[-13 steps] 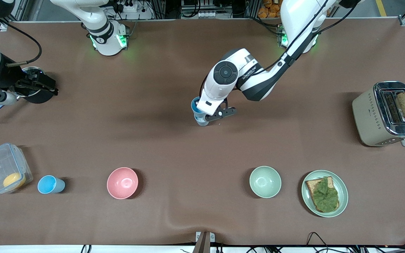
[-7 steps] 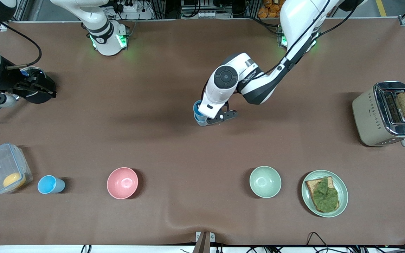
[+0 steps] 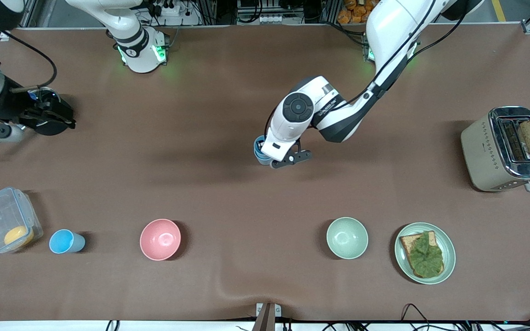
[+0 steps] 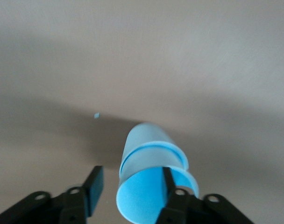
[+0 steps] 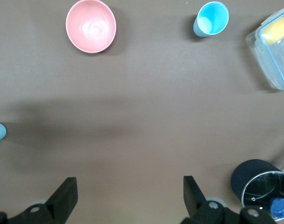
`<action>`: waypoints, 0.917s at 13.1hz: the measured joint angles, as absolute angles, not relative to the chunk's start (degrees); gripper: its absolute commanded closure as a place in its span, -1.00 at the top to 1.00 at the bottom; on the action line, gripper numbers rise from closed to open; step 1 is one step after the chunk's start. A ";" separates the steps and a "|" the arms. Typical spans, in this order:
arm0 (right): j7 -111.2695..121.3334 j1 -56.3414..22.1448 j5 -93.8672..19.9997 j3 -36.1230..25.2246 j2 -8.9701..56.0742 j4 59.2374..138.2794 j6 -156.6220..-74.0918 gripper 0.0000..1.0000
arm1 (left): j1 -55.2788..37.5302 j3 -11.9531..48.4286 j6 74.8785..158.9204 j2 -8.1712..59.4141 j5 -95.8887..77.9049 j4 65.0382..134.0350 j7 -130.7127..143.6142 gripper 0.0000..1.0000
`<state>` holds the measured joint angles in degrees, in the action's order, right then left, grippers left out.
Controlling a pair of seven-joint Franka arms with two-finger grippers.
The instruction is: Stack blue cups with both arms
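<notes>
Two nested blue cups are mid-table, mostly hidden under the left arm's wrist. My left gripper [image 3: 273, 162] is open around the top cup's wall. In the left wrist view [image 4: 131, 175] one finger is inside the cup [image 4: 146, 140], and the other is outside with a gap. I cannot tell whether the nested cups rest on the table. The sky blue cup [image 3: 66, 241] stands nearer the front camera, at the right arm's end, and also shows in the right wrist view [image 5: 212, 18]. My right gripper [image 3: 60, 117] waits open and empty [image 5: 128, 186] at that end.
A pink bowl [image 3: 160, 239], a pale green bowl [image 3: 347, 237] and a plate with toast and lettuce [image 3: 425, 253] line the front. A clear box [image 3: 7, 219] stands beside the sky blue cup. A toaster [image 3: 506, 149] is at the left arm's end. A black pot [image 3: 44, 126] is under the right gripper.
The left arm's wrist has shifted a little toward the front camera and now covers more of the nested cups. The right arm has barely moved.
</notes>
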<state>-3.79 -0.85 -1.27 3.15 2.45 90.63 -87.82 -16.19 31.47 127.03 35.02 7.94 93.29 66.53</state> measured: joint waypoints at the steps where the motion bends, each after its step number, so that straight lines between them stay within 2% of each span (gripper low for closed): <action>1: -3.79 -0.85 -1.27 3.25 3.17 90.63 -87.87 1.00 | -14.26 31.46 125.16 32.84 8.10 91.93 66.42 1.00; 6: -3.75 -1.01 -1.27 3.72 3.72 90.47 -88.02 1.00 | -2.21 31.38 113.83 19.37 8.22 90.17 57.85 1.00; 10: -3.75 -1.20 -1.27 3.99 3.60 90.31 -88.03 1.00 | 3.48 31.36 102.17 17.15 8.22 83.71 43.57 1.00; 12: -3.75 -1.21 -1.27 4.01 3.50 90.23 -88.03 1.00 | 5.95 31.35 99.54 16.79 8.21 81.96 38.94 1.00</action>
<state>-3.75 -1.21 -1.27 4.01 3.50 90.23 -88.03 5.95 31.35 99.54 16.79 8.21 81.96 38.94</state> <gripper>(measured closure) 0.000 0.000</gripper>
